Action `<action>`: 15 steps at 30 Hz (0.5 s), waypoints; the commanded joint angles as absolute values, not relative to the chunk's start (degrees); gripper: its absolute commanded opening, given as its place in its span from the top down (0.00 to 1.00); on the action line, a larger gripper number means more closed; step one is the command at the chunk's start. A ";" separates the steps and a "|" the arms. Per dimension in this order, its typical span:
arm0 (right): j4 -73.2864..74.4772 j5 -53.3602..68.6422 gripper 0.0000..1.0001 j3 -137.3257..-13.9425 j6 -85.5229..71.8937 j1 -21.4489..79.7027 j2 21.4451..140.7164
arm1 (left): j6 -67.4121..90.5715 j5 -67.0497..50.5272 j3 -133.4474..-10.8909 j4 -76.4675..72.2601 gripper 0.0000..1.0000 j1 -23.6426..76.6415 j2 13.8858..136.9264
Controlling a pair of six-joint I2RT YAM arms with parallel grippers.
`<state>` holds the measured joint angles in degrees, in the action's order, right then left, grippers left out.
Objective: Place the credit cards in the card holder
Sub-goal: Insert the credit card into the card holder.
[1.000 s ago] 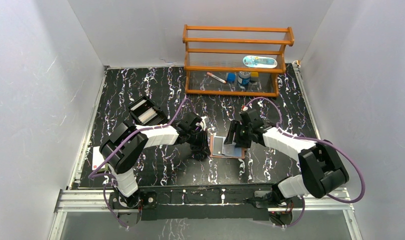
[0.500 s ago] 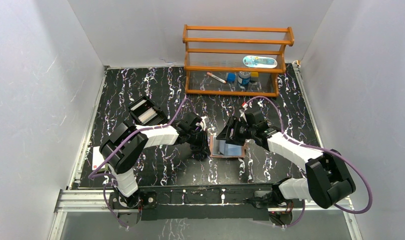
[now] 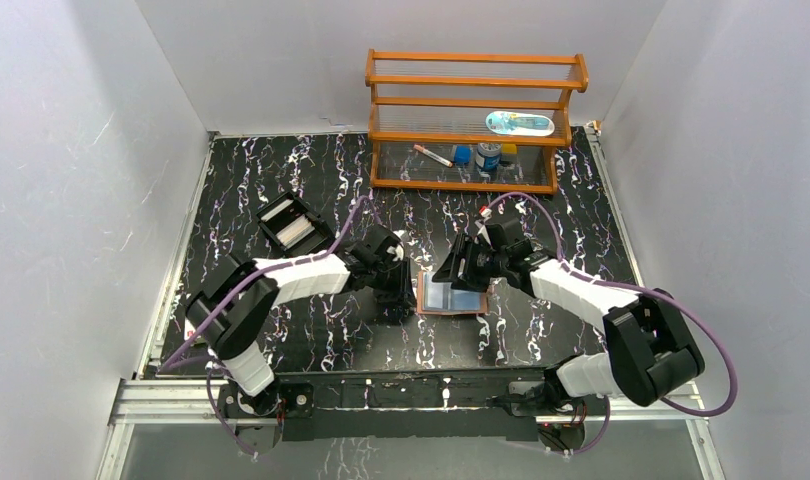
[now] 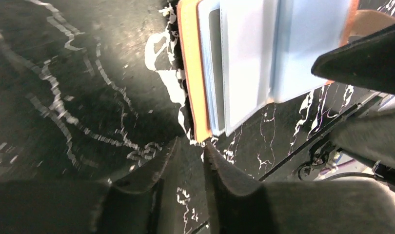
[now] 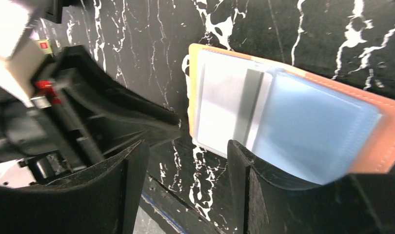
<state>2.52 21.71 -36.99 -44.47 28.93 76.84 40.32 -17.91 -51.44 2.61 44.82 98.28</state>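
From above, the small tan-brown leather folding card holder (image 3: 451,313) is lying open and flat on the black, white-veined table (image 3: 281,170), between the two arms. Pale blue plastic card (image 3: 451,297) sleeves are showing on its inner face. The left claw (image 3: 405,300) is sitting at the holder's left edge. The right claw (image 3: 468,272) is hanging over its far right part. Well apart, toward the far left, a black open-topped rectangular tray (image 3: 277,232) is holding more pale cards (image 3: 299,231).

In the left wrist view, the left claw's fingers are standing only narrowly apart, with the holder's near corner right at their tips. Whether they are pinching it or letting go, I cannot tell. A pale grey card (image 4: 246,63) is lying beside the blue sleeves, both inside the tan rim.

In the right wrist view, the right claw is standing wide and released, grasping nothing, its fingers straddling the holder from above. The grey card is showing a dark stripe and seems tucked in. The blue sleeves are covering the other half, and whether the grey card is fully in a pocket is not clear.

Judging by this, the insertion of the grey card is finishing. The next move seems to be calling for a check that the card is seated, a steady hold on the holder's edge so it is not sliding, then a reach to the tray for another card.
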 commanded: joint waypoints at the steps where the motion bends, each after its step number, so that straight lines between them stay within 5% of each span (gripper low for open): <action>1: 9.04 16.24 0.33 -41.59 -38.95 28.92 73.88 | 40.75 -8.33 -51.61 8.05 0.70 45.00 88.13; 10: 9.26 16.78 0.34 -41.48 -37.82 28.92 72.26 | 15.28 14.61 -68.28 31.53 0.58 42.52 86.79; 15: 9.27 17.03 0.34 -41.49 -37.66 28.84 70.79 | -5.27 27.57 -69.74 32.53 0.56 36.25 86.59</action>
<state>9.52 17.23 -39.00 -38.76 28.93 73.45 14.68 13.08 -68.95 25.71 41.34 87.33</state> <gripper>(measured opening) 0.664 0.436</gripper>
